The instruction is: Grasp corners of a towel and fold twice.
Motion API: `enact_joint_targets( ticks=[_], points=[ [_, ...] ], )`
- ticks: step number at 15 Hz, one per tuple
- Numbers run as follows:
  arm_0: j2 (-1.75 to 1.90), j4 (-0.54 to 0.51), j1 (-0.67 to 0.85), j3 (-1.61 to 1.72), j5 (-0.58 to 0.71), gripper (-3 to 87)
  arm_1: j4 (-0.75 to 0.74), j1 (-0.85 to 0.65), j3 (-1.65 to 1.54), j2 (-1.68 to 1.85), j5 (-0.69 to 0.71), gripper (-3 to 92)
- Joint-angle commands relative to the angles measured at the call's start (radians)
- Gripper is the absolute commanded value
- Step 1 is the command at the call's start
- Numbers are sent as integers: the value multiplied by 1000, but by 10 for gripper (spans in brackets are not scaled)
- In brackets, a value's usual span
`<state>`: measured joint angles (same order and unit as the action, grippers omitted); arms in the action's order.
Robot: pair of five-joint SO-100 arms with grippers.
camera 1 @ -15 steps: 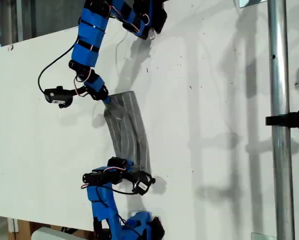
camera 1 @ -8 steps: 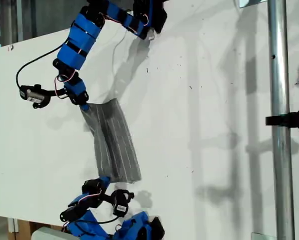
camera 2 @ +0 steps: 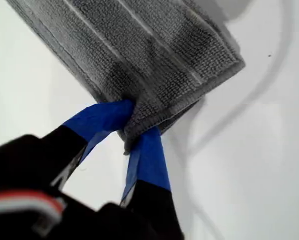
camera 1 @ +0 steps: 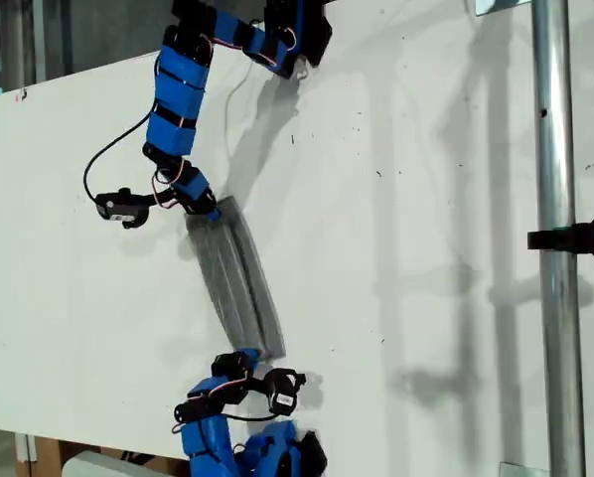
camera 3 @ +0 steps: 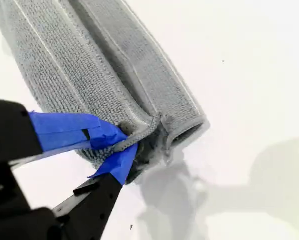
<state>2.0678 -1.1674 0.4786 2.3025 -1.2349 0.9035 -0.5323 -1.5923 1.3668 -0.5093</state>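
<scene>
Up close, my first gripper [camera 2: 130, 131] pinches a corner of the towel [camera 2: 139, 55], both blue-taped jaws pressed into the grey striped cloth – my second gripper [camera 3: 123, 146] likewise clamps a bunched corner of the folded towel [camera 3: 104, 75]. Farther off, in the exterior view, the towel [camera 1: 235, 283] lies as a narrow folded strip on the white table [camera 1: 426, 199], stretched between the two arms.

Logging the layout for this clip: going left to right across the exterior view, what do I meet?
The black wrist camera of the arm nearer the exterior view's top → towel → metal pole.
</scene>
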Motion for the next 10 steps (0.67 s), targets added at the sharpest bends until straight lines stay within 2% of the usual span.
enact_joint_targets(
  ticks=[1,5,7,8,9,10],
  points=[
    [34,46,-40,26,-40,-18,-18,25,5,-21,-38,-3],
    [91,106,-114,91,-98,-3,-14,66,0,-55,-87,-3],
    [156,186,-138,163,-112,61,12,41,3,-61,-107,-3],
    [172,167,-135,176,-120,104,38,26,3,-49,-112,67],
    [198,94,-137,150,-110,173,78,12,3,-8,-112,221],
    [242,-3,-149,106,-112,214,138,2,3,66,-112,255]
  ],
)
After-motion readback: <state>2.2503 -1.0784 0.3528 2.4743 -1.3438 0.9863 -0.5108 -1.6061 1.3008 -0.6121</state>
